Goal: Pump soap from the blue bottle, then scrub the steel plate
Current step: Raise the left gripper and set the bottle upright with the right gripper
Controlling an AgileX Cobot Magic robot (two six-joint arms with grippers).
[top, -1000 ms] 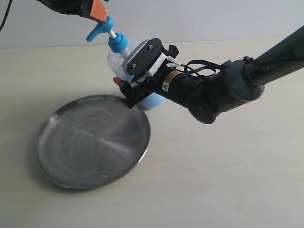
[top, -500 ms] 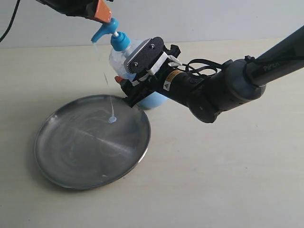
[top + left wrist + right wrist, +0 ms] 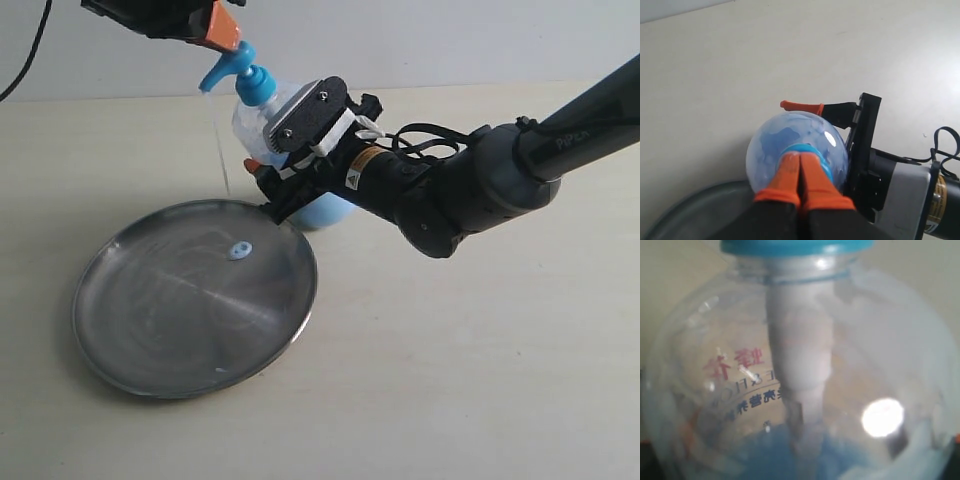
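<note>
The blue bottle [image 3: 258,112] is held over the pale table [image 3: 460,380], just beside the rim of the steel plate [image 3: 150,330], on the side of the plate that is farther from the exterior camera. It leans a little toward the plate, and its spout points out over it.

The right gripper [image 3: 262,188] is clamped on the clear body of the bottle, with one orange fingertip [image 3: 800,106] against its side. The right wrist view is filled by the bottle, with the white pump tube going down into the light-blue liquid.

The left gripper [image 3: 800,172] comes from above. Its two orange fingers are pressed together with nothing between them, and their tips rest on top of the pump head [image 3: 225,68].

A small blob of soap [image 3: 239,250] lies on the plate, in the part near the bottle.
</note>
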